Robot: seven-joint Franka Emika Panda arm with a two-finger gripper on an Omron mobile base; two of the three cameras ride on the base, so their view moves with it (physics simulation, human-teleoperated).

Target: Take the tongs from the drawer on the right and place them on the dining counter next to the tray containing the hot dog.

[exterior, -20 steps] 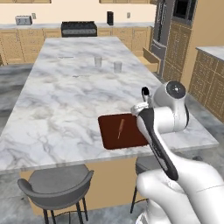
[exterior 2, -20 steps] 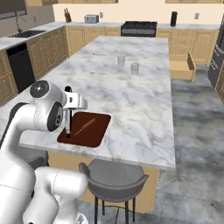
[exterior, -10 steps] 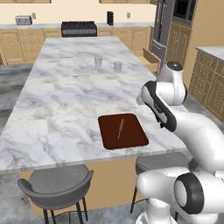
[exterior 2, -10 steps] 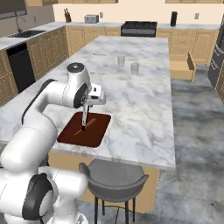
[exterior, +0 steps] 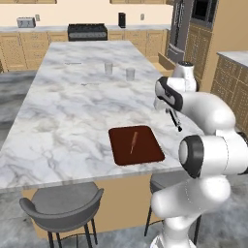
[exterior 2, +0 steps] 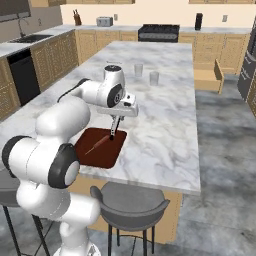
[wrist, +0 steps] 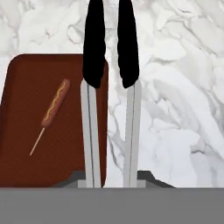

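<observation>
The gripper (exterior 2: 112,134) is squeezing the tongs (wrist: 111,87) tight, so they are hanging over the dining counter (exterior: 63,111). They are hovering near the front edge, just beside the tray (exterior: 145,150) holding the hot dog (wrist: 54,103), where they belong.

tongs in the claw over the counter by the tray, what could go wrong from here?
1. In the hand view one arm of the tongs overlaps the edge of the tray; released here, they might land partly on it instead of beside it.
2. They hang from the claw above the counter; dropped from there, they could bounce or skid.
3. A swing toward the tray could knock the hot dog.
</observation>
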